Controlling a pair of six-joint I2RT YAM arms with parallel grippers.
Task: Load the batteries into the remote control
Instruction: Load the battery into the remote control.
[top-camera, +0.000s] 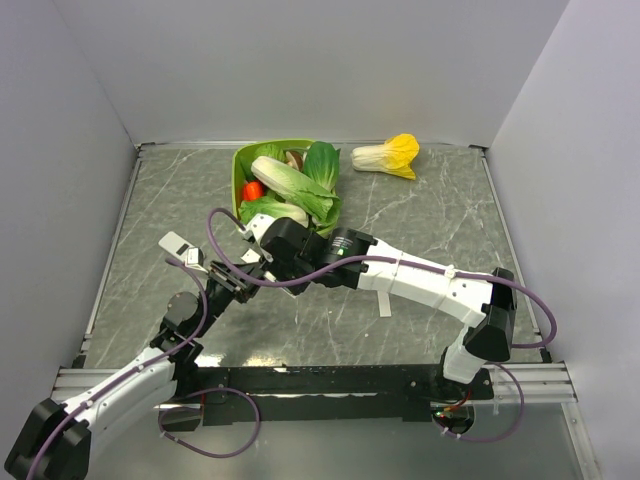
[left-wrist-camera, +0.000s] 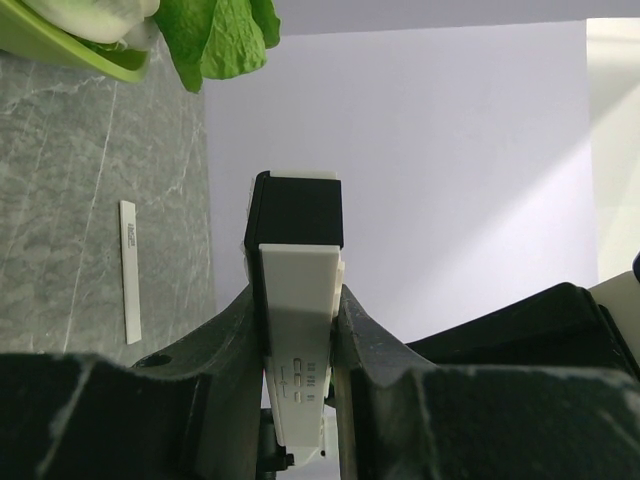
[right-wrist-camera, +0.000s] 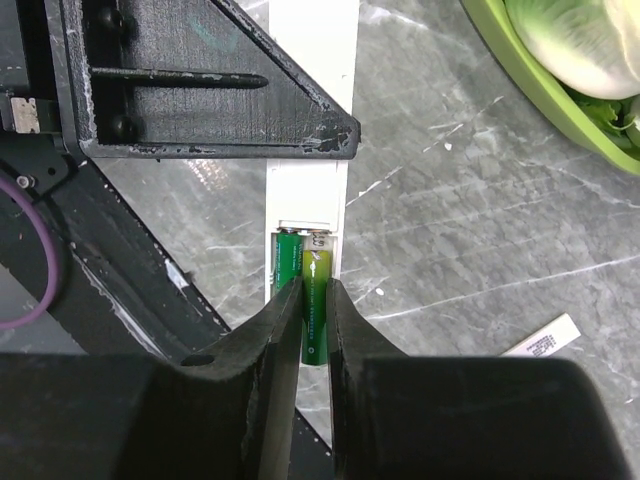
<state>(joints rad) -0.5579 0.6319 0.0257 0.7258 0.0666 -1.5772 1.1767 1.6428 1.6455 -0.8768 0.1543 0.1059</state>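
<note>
My left gripper (left-wrist-camera: 300, 345) is shut on the remote control (left-wrist-camera: 297, 270), a white bar with a black section at its far end, and holds it above the table. In the right wrist view the remote control (right-wrist-camera: 312, 195) shows its open battery bay. One green battery (right-wrist-camera: 288, 260) lies in the bay. My right gripper (right-wrist-camera: 315, 300) is shut on the second green battery (right-wrist-camera: 317, 262), whose far end is in the bay's empty slot. In the top view the left gripper (top-camera: 228, 283) and the right gripper (top-camera: 258, 262) meet left of centre.
A green bowl (top-camera: 240, 160) with leafy vegetables and a red piece stands at the back centre. A yellow-white cabbage (top-camera: 388, 155) lies to its right. A slim white strip (top-camera: 384, 303) lies on the table under my right arm.
</note>
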